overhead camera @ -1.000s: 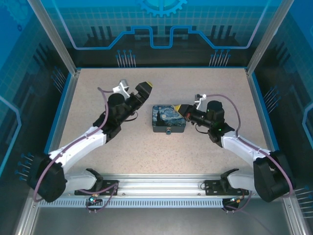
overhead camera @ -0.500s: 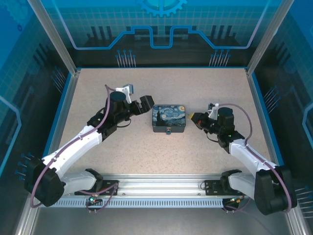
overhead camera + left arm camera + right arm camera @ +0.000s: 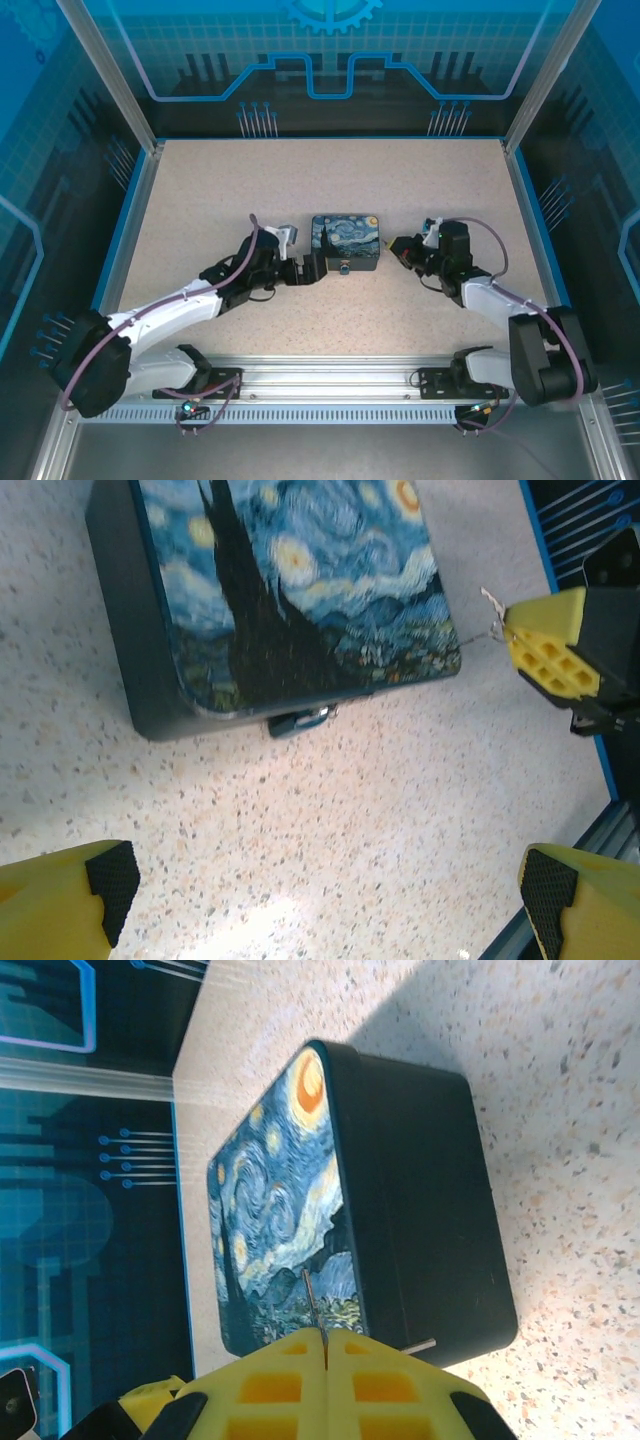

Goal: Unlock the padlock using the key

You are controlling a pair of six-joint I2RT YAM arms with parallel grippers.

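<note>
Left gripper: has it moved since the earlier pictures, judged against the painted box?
Yes. The left gripper came nearward from beyond the far-left corner of the painted box to its near-left corner.

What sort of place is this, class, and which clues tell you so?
Probably a robot test cell in a lab. Clues: a left arm and right arm fixed along a metal rail, a speckled table walled in by blue printed panels on metal posts, and one painted box set out mid-table.

The bench (image 3: 330, 180) is lit brightly and evenly from above. Glare is seen on it in the left wrist view; a soft shadow is cast by the box (image 3: 430, 1190).
</note>
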